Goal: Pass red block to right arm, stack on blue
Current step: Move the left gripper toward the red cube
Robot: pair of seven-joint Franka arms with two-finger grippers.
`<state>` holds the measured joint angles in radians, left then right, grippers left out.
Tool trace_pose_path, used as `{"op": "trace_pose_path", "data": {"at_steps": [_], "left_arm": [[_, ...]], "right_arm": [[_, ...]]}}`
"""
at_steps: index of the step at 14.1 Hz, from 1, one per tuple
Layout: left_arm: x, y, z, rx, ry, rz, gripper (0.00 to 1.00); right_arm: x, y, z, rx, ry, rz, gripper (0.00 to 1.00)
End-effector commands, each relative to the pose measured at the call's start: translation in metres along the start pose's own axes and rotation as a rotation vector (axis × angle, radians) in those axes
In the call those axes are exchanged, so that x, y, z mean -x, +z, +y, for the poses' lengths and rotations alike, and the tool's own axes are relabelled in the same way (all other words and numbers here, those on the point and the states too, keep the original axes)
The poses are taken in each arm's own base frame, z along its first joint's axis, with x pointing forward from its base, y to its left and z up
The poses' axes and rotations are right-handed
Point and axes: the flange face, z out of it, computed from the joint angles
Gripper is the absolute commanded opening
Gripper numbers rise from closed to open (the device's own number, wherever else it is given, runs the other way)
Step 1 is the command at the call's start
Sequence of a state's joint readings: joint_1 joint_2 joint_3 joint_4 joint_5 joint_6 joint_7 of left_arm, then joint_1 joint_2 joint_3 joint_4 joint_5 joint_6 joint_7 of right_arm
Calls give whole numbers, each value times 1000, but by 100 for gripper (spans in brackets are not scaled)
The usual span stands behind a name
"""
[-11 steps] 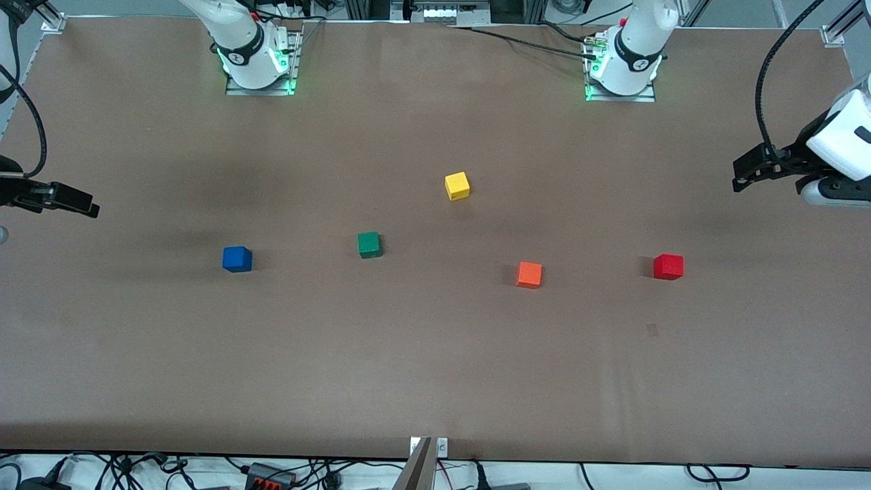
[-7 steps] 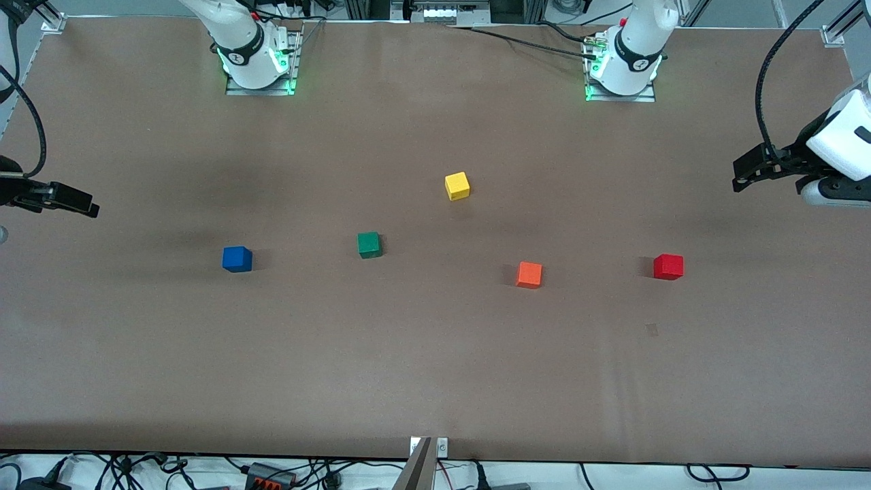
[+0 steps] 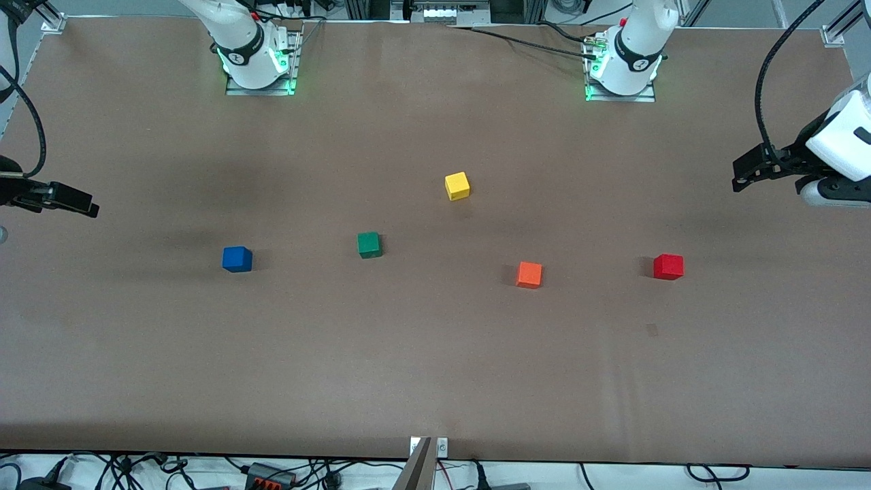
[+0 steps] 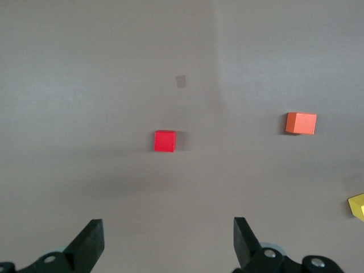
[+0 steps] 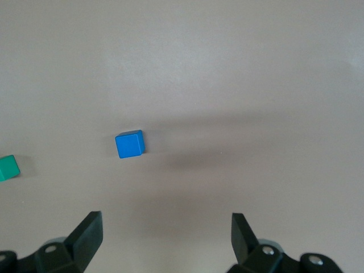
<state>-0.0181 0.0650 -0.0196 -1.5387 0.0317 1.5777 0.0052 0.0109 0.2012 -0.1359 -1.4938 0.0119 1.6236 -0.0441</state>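
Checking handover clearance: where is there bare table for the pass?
Bare patches: between blue block and green block; between orange block and red block. Tightest around yellow block. Left gripper and right gripper wait open.

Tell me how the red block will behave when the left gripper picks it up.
The red block looks like a stiff cube with flat faces, so it probably won't roll or bend. Its matte sides should grip well. It is small, so likely light for the open left gripper.

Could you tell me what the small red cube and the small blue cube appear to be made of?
The small red cube looks like painted wood or plastic; its matte faces show no glare and its edges are crisp. The small blue cube looks alike: flat, even colour, no shine. Neither material can be confirmed.
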Motion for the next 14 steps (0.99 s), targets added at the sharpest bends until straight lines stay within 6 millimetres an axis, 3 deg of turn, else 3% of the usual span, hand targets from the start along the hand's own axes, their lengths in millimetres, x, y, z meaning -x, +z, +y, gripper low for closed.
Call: {"op": "trace_pose_path", "data": {"at_steps": [1, 4, 7, 10, 14], "left_arm": [[-4, 5, -1, 16, -7, -44, 100], [-6, 15, -1, 15, 8, -74, 100], [-16, 47, -11, 10, -8, -141, 100], [-25, 81, -19, 14, -19, -215, 100], [-34, 143, -39, 26, -11, -277, 100]], "right_arm": [[5, -6, -1, -8, -11, 3, 100], [3, -4, -3, -8, -11, 1, 100], [3, -4, -3, -6, -13, 1, 100], [1, 2, -3, -6, -11, -3, 100], [0, 15, -3, -6, -6, -25, 100]]}}
